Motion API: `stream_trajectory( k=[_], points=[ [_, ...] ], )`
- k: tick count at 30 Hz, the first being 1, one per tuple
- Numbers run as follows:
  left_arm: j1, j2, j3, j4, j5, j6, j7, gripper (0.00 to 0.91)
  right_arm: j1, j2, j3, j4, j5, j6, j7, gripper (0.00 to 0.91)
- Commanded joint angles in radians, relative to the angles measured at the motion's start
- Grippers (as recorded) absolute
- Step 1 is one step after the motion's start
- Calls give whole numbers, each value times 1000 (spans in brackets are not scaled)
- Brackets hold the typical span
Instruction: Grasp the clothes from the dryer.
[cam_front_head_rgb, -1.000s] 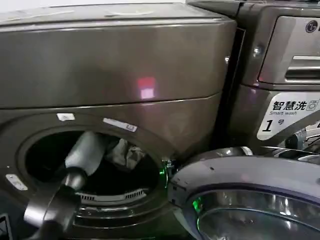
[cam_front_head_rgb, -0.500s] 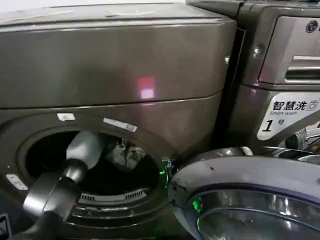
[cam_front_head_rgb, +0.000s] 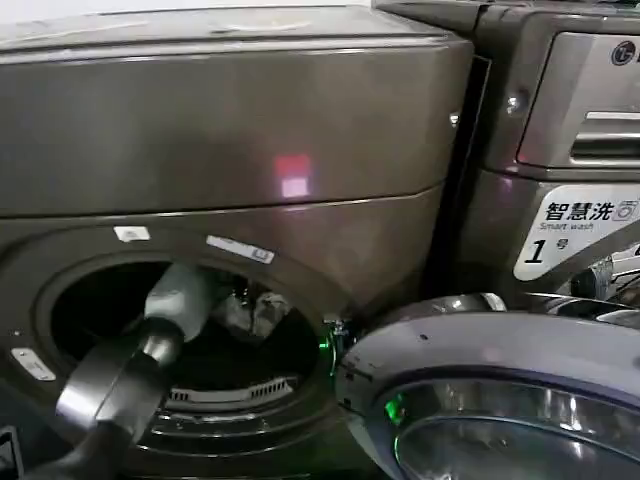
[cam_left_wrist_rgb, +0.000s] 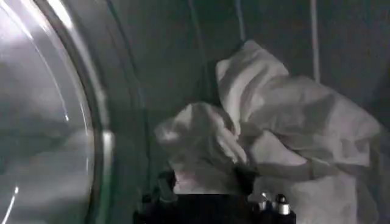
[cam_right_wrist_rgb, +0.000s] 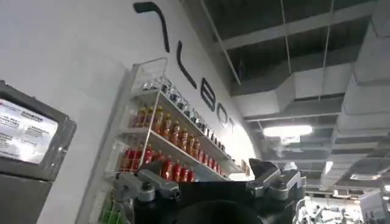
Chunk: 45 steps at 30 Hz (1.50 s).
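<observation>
Whitish-grey clothes (cam_left_wrist_rgb: 268, 134) sit gripped in the left hand (cam_left_wrist_rgb: 213, 204) inside the dryer (cam_front_head_rgb: 230, 130).

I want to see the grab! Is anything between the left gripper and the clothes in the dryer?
Nothing: in the left wrist view the left gripper sits right against the whitish clothes, inside the dryer drum.

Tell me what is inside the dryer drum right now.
Inside the dryer, the clothes sit as a crumpled whitish wad. The left arm reaches through the opening, its end effector right at the fabric. The arm hides part of the drum floor; the rest is too dark to tell.
</observation>
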Motion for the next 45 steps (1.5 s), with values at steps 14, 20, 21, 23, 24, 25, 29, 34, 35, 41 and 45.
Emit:
stream_trajectory(
  k=[14,20,21,23,24,25,29,34,35,41,45],
  points=[
    [254,56,-344,-318,-356,84,-215,0,15,20,-27,6,-18,12,0,907],
    [431,45,-444,-599,-644,138,-324,0,11,20,-29,10,-19,16,0,907],
    [454,43,-455,-616,-680,132,-353,0,9,20,-28,8,-19,17,0,907],
    [501,32,-477,-689,-753,144,-393,0,8,20,-26,7,-19,17,0,907],
    [527,26,-491,-722,-781,153,-416,0,8,21,-27,8,-19,18,-1,907],
    [546,19,-504,-756,-796,163,-438,0,8,22,-28,10,-19,18,-1,907],
    [617,-5,-544,-870,-902,148,-521,0,12,28,-36,20,-19,18,-4,907],
    [660,-38,-589,-958,-997,106,-672,0,16,31,-39,25,-17,20,13,907],
    [666,-42,-593,-971,-1018,101,-701,0,15,30,-38,23,-16,23,13,907],
    [740,-79,-591,-1067,-1039,-30,-826,0,20,30,-41,21,-21,39,13,907],
    [783,-97,-580,-1130,-1013,-41,-847,0,24,29,-38,18,-34,30,8,907]
  ],
)
